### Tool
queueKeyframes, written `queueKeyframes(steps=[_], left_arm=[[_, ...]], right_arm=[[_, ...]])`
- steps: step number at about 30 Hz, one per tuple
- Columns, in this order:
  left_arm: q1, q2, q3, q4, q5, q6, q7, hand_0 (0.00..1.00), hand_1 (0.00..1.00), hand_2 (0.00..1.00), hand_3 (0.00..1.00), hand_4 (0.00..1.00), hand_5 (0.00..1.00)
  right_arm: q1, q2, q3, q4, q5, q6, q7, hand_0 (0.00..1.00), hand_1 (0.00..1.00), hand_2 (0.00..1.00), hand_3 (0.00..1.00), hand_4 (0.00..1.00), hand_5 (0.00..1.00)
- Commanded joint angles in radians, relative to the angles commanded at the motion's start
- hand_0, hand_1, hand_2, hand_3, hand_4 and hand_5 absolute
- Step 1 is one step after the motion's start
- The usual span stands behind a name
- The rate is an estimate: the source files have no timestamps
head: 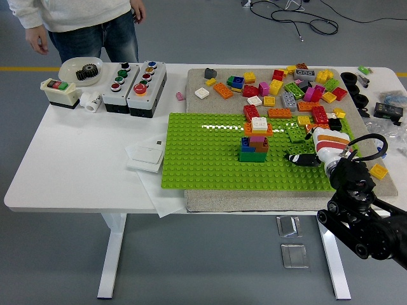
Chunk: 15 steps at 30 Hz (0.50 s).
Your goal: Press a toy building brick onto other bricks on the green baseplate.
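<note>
Here the robot's right hand (pixel 304 157) is reaching in from the lower right of the frame and hanging over the right part of the green baseplate (pixel 203 159); its dark fingers (pixel 296 158) are pointing toward the centre, but they are too small and dark to show whether they are spread or closed on a brick, so I cannot tell the hand's state. The left arm is not showing anywhere in the frame. The bricks to be built upon are sitting as a small stack (pixel 254 142) just right of centre, on the baseplate, with a white brick (pixel 259 124) on top and green, blue and pink pieces beneath, near the fingertips but apart from them. Many loose bricks (pixel 286 92) are lying scattered across the upper right of the frame, on the grey mat (pixel 194 198) beyond and beside the baseplate. A brick of this kind is probably going to be light, rigid and smooth, so it is likely best pinched across its two flat side walls, leaving the studded top free for a straight downward push; a tilted press would probably make it skid off the studs or tip the stack. At the upper left a person (pixel 76 22) is standing behind the table, hands hanging clear of it, with button boxes (pixel 135 79) sitting in front of them.
</note>
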Motion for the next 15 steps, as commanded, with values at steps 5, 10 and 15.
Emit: queueKeyframes(steps=[5, 10, 15], left_arm=[[0.0, 0.001, -0.001, 0.0, -0.001, 0.001, 0.0, 0.879, 0.84, 0.836, 0.641, 0.723, 0.644], [-0.001, 0.001, 0.002, 0.0, -0.005, 0.001, -0.001, 0.882, 0.84, 0.838, 0.642, 0.725, 0.646], [0.0, 0.002, 0.004, 0.0, -0.006, 0.0, 0.0, 0.881, 0.839, 0.837, 0.641, 0.724, 0.645]], right_arm=[[0.008, -0.004, -0.007, 0.001, 0.009, 0.019, 0.005, 0.506, 0.481, 0.562, 0.533, 0.902, 0.56], [0.012, -0.002, -0.014, -0.004, 0.017, 0.032, 0.009, 0.463, 0.467, 0.554, 0.525, 0.906, 0.569], [0.013, 0.0, -0.013, -0.008, 0.01, 0.036, 0.007, 0.456, 0.467, 0.552, 0.525, 0.907, 0.556]])
